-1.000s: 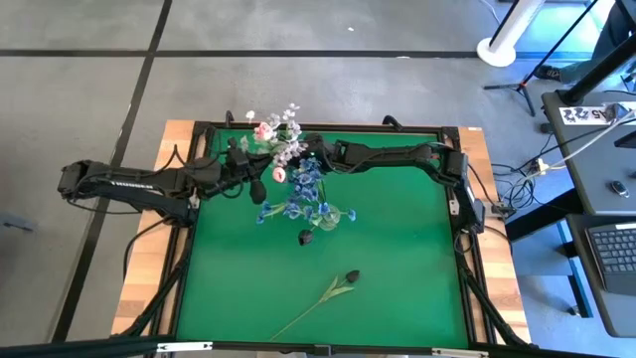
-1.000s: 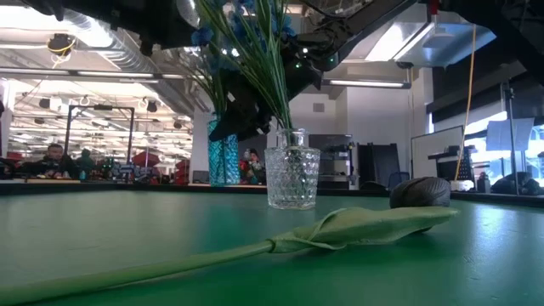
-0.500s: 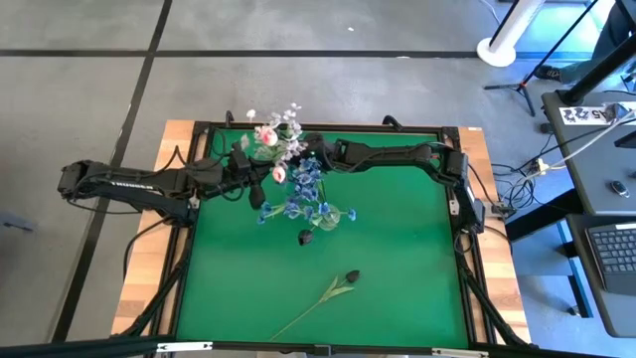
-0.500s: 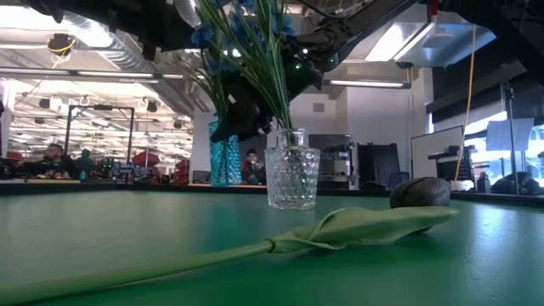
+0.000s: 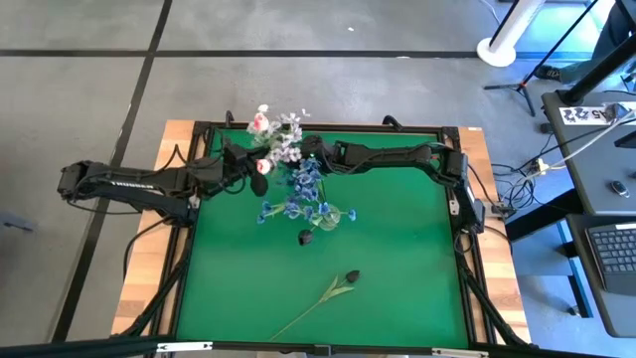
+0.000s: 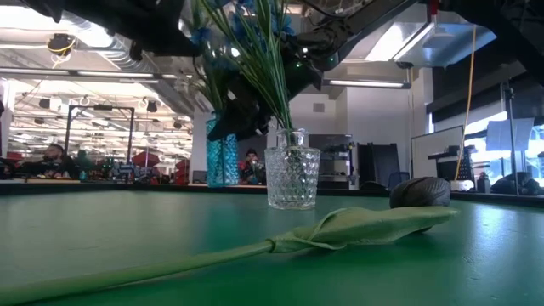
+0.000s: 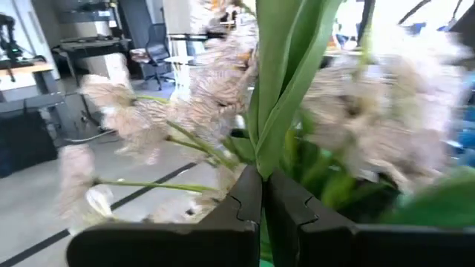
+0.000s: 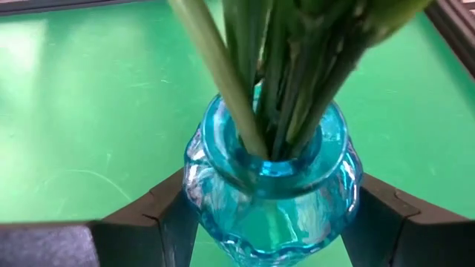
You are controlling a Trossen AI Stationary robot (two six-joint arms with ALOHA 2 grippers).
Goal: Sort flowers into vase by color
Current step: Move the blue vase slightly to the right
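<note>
a rippled blue glass vase [image 8: 271, 185], packed with green stems [image 8: 297, 89], is clasped by the right gripper [image 8: 271, 215] near the table's [image 5: 397, 288] far edge; the left gripper [image 7: 263, 196] is pinched shut on a leafy stalk [image 7: 286, 81].

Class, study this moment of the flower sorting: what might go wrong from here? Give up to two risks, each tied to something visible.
1. The left end effector is shut on a green stem among the white blossoms; pulling may drag neighbouring stems out.
2. The right end effector brackets the blue vase with stems crowding its neck; a sideways tug might tip it.
</note>
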